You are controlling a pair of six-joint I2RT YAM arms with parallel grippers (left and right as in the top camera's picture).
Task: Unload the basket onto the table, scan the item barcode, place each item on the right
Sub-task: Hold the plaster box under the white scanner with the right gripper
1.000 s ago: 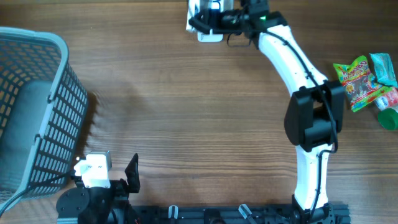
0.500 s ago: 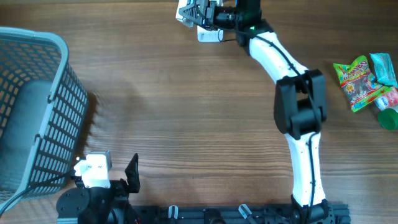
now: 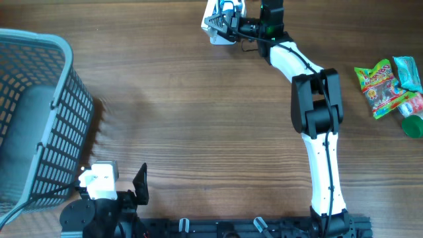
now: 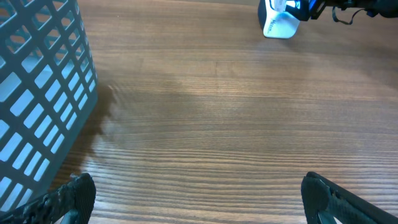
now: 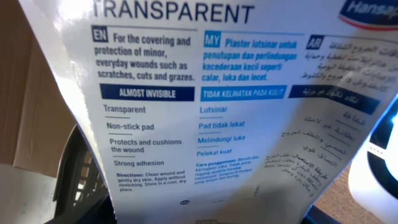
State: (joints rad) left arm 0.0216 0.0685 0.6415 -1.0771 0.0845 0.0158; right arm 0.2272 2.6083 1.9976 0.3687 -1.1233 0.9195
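The item, a white plaster box (image 5: 211, 106) printed "TRANSPARENT", fills the right wrist view with its text side toward the camera. My right gripper (image 5: 205, 214) is shut on its lower end, dark fingers showing at both bottom corners. In the overhead view that gripper (image 3: 228, 20) holds the box (image 3: 213, 18) at the far table edge, just over the white scanner (image 3: 218, 38). A blue light glows on the scanner (image 4: 280, 25) in the left wrist view. My left gripper (image 4: 199, 205) is open over bare wood near the front edge (image 3: 115, 188).
A grey mesh basket (image 3: 39, 112) stands at the left, close to my left gripper (image 4: 37, 93). Colourful snack packets (image 3: 386, 86) and a green object (image 3: 413, 124) lie at the right edge.
My right gripper swung left with the box past the scanner, then came back right over it. The right elbow has shifted left. The left arm has not moved.
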